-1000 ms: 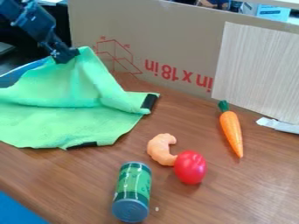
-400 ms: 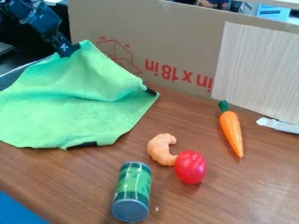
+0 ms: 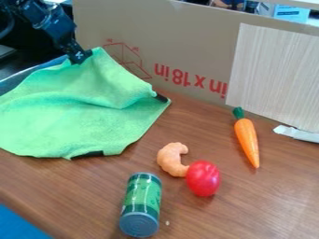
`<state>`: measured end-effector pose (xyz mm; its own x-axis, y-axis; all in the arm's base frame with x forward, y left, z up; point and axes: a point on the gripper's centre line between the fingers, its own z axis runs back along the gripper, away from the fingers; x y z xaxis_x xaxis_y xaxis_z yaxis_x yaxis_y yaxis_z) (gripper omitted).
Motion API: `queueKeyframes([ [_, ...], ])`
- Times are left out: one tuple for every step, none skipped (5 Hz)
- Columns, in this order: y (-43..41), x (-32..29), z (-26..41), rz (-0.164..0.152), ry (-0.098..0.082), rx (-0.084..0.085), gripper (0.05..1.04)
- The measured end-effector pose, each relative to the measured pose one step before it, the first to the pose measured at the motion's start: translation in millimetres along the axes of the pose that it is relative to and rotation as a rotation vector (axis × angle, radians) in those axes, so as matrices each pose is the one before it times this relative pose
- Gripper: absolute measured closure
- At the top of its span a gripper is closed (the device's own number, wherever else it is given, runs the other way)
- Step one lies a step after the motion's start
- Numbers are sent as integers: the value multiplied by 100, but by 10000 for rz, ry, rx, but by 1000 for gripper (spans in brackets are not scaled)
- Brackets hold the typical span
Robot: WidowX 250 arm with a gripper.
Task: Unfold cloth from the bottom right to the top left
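Note:
At the upper left, the black gripper (image 3: 81,57) is shut on the top corner of the green cloth (image 3: 74,109). That corner is held up near the cardboard, and the cloth slopes down from it onto the left of the table. Its lower part lies flat, with soft folds across the middle. Dark patches mark its right corner and its bottom edge.
A green can (image 3: 141,203), an orange shrimp (image 3: 170,159), a red tomato-like toy (image 3: 203,178) and a carrot (image 3: 247,140) lie on the wooden table (image 3: 261,200). A cardboard wall (image 3: 187,51) stands along the back.
The gripper moved a little right, still holding the corner. The cloth's fold on the right has opened out, and its upper part is pulled smoother.

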<state>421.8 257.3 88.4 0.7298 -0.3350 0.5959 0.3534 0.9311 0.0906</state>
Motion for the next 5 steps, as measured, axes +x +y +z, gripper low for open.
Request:
queueKeyframes([
  [538, 355, -243, 41, 64, 515, 1017],
  [532, 198, -339, 90, -12, 539, 1017],
  [633, -748, -1198, 710, 263, 25, 1017],
  [908, -110, -183, 653, 103, 237, 1001],
  [837, -850, -304, 882, 219, 136, 847],
])
